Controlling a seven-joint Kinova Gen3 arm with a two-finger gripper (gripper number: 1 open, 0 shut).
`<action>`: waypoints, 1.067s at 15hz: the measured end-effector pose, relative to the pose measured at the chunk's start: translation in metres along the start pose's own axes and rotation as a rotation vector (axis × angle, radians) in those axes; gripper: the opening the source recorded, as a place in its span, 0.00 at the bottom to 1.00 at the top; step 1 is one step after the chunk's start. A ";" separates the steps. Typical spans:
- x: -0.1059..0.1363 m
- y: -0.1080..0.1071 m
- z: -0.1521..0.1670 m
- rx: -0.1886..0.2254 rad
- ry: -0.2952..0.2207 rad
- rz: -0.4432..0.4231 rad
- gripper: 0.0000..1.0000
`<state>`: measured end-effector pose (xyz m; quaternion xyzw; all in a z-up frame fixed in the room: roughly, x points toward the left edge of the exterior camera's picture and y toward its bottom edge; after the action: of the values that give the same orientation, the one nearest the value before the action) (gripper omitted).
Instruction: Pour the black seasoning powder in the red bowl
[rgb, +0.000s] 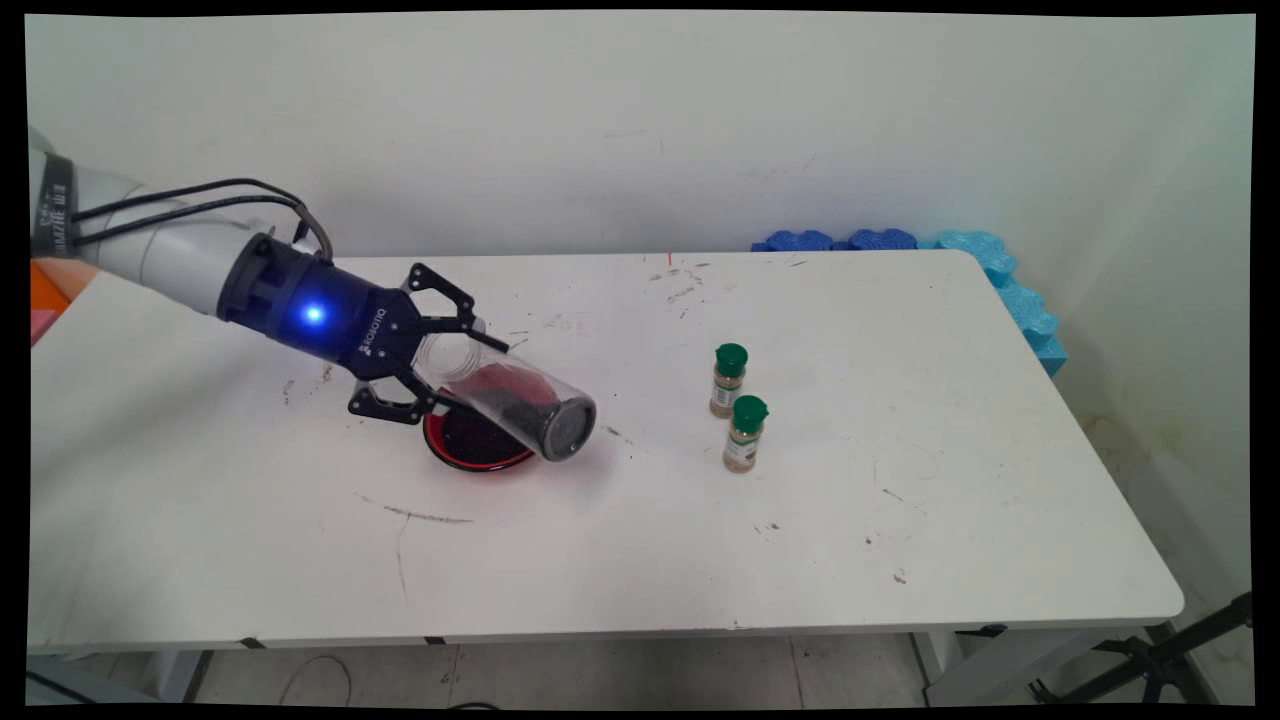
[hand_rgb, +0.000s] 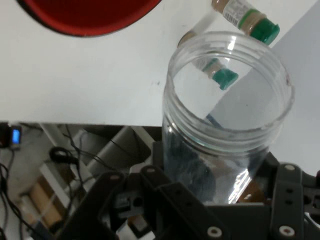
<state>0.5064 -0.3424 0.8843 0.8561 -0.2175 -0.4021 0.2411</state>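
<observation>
Gripper (rgb: 432, 352) clamps clear plastic jar (rgb: 505, 395), one only, tipped near-horizontal just above red plate (rgb: 470, 445) on desk (rgb: 620, 540). Dark granules lie in jar and on plate: pouring step, judged under way. Next move likely calls for steady wrist tilt over plate. Two green-capped spice bottles (rgb: 729, 379) (rgb: 746, 432) stand upright, close together to right. One plate.

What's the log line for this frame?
gripper: shut on clear jar | jar: tilted, dark grains inside | below: red plate | right: two green-capped spice bottles
</observation>
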 end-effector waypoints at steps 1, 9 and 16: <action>0.000 0.000 0.000 -0.003 -0.003 -0.020 0.00; 0.000 -0.002 0.004 -0.047 -0.041 -0.225 0.00; 0.001 -0.001 0.008 -0.079 -0.065 -0.333 0.00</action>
<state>0.5006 -0.3438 0.8788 0.8568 -0.0642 -0.4721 0.1973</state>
